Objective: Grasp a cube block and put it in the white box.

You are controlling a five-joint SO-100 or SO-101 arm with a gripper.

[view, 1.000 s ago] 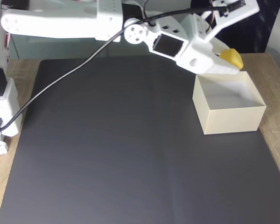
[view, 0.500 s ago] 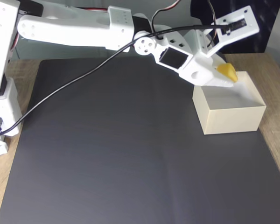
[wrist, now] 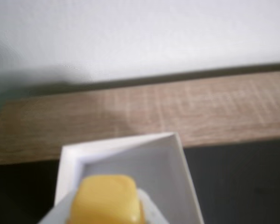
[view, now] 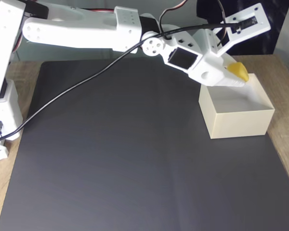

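Gripping the yellow cube (view: 239, 71) at its tip, the white pincer (view: 237, 76) is hanging over the back right part of the white box (view: 241, 122) in the fixed view, its jaws clamped on the block. In that view the cube is sitting clear of the box floor, above the rim near the far wall. One jaw is lying flat beneath the cube; the wrist camera's mount is angling up and away to the right, carrying a small dark board on its end.

Looking down from the wrist, the cube (wrist: 106, 199) is filling the lower centre of the picture, slightly blurred, with a pale pincer finger (wrist: 151, 211) showing beside it and the box (wrist: 189, 182) opening directly behind and below. Its far corner is pointing toward a strip of wood-grain counter (wrist: 177, 112), and a pale wall is rising beyond that.

Stretching back from the pincer in the fixed view, the white arm (view: 82, 31) is reaching across from its base at the left edge, a black cable (view: 77, 86) looping down from it over a dark mat (view: 135, 163). The box is standing on the mat's right side, and the counter (view: 284, 130) is showing as a light wooden border around the mat.
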